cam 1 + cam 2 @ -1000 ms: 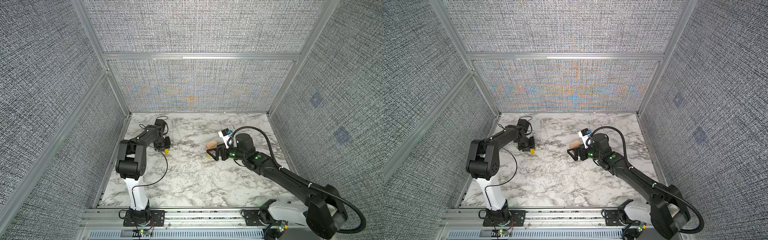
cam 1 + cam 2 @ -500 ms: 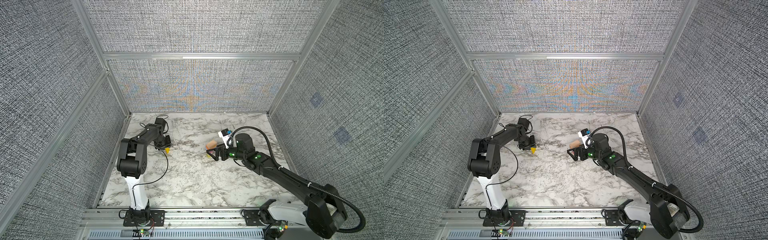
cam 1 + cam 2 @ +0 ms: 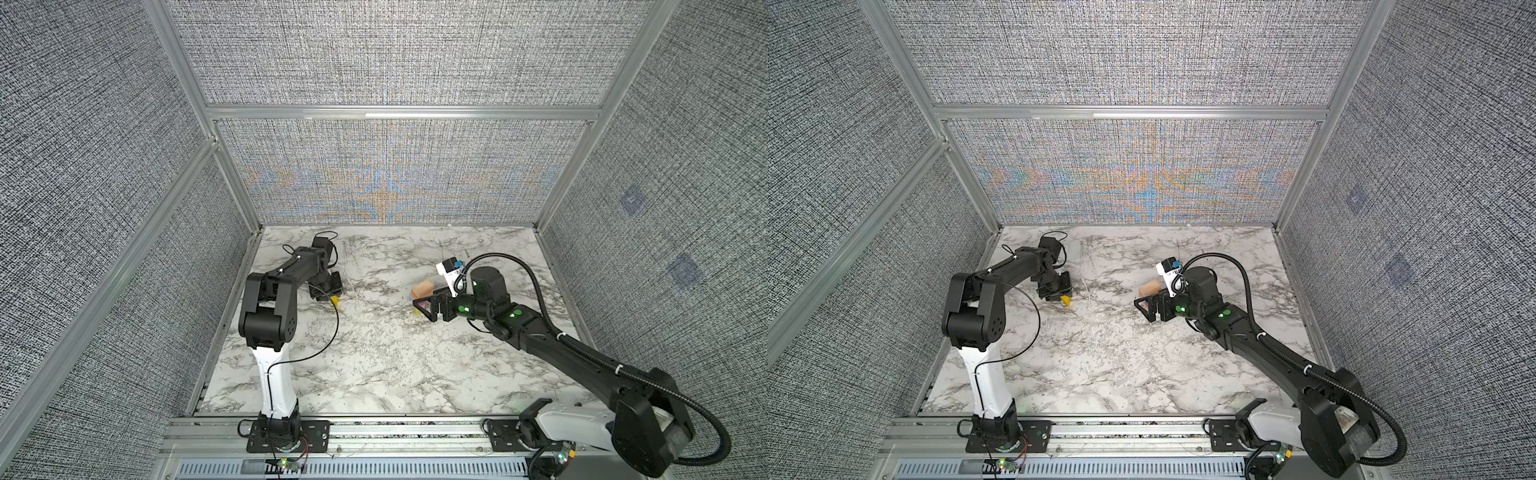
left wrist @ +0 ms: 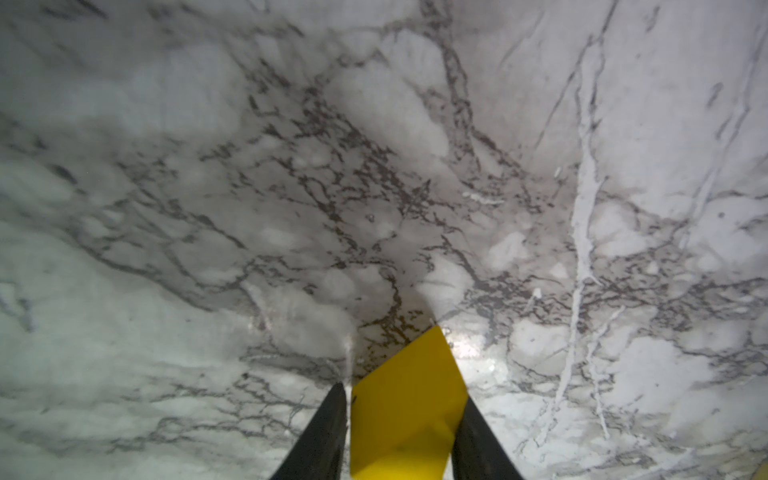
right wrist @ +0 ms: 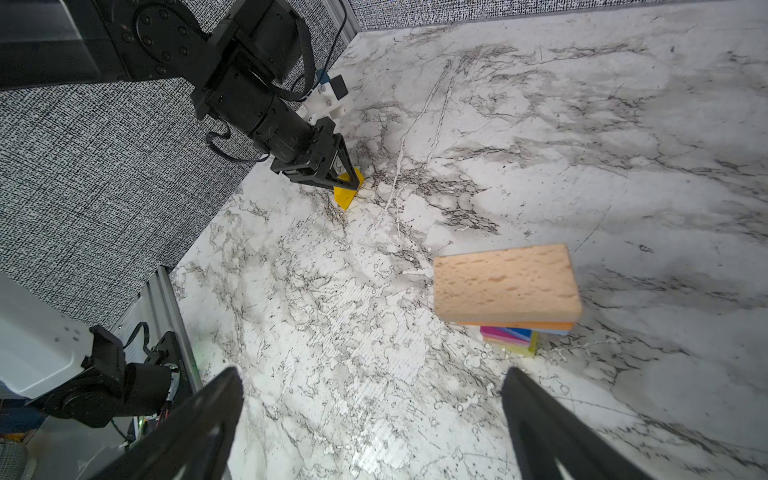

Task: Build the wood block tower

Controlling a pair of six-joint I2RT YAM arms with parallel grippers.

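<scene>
The desk (image 3: 374, 365) is a smooth white slab with grey marble veining, boxed in by walls (image 3: 374, 62) of coarse grey woven fabric in pale metal frames. On the right side stands the tower (image 5: 511, 336), a short stack of flat painted blocks. It has a yellow-green piece at the bottom, magenta and blue above, then a thin orange slab (image 5: 519, 323). A plain plank (image 5: 505, 282) of pale, speckled bare wood lies flat on top and overhangs the narrower blocks. The right gripper (image 5: 374, 415) hovers high beside the tower, its two black fingers spread wide with nothing between them. In both top views it hides the lower blocks. Well apart, near the left wall, the left gripper (image 4: 403, 390) is pinched narrow on the yellow wedge (image 4: 405, 415), a glossy, sharp-edged piece. The wedge's lower tip is down at the desk, though I cannot tell whether it touches.
</scene>
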